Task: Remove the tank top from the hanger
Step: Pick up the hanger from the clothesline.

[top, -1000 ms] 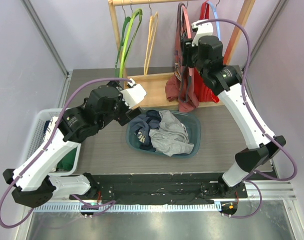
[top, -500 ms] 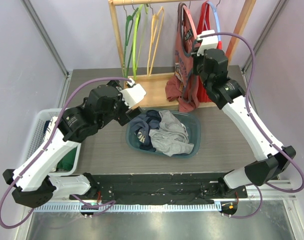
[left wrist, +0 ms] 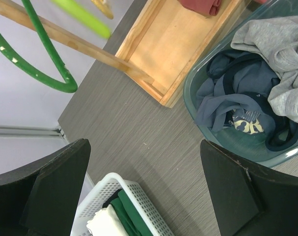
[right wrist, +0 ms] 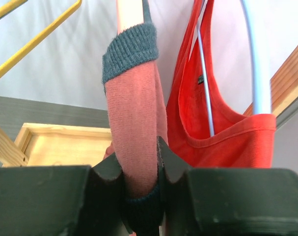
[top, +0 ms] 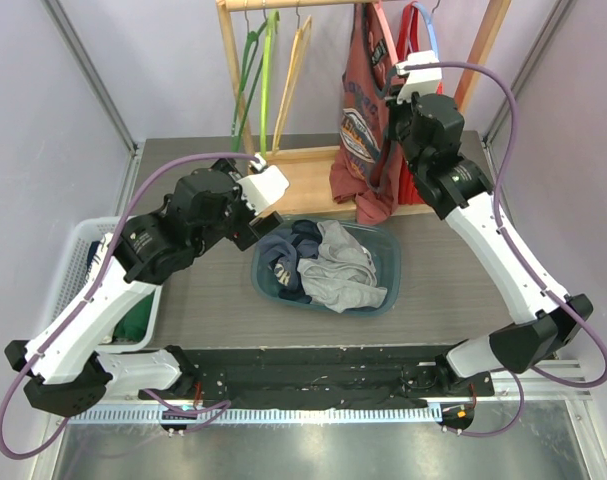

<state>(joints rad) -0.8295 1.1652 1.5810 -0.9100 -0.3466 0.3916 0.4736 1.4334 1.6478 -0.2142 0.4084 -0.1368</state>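
Note:
A faded red tank top (top: 359, 115) with a printed front and dark teal trim hangs on the wooden rack. Its strap (right wrist: 134, 103) loops over a pale pink hanger arm (right wrist: 129, 12). My right gripper (right wrist: 139, 164) is shut on that strap just below the hanger; in the top view it (top: 393, 100) sits at the garment's right shoulder. My left gripper (left wrist: 144, 184) hangs open over the table between the white basket and the bin, holding nothing; in the top view it (top: 251, 222) is left of the bin.
A bright red tank top (right wrist: 222, 123) on a blue hanger (right wrist: 254, 54) hangs right beside the held strap. Green (top: 253, 80) and yellow hangers (top: 295, 65) swing on the rail. A teal bin (top: 388, 300) of clothes, the wooden rack base (top: 303, 185) and a white basket (top: 78, 255) stand below.
My right gripper has closed on the strap. The faded red tank top now hangs flatter with its print showing. The empty hangers have swung. The left arm has not moved.

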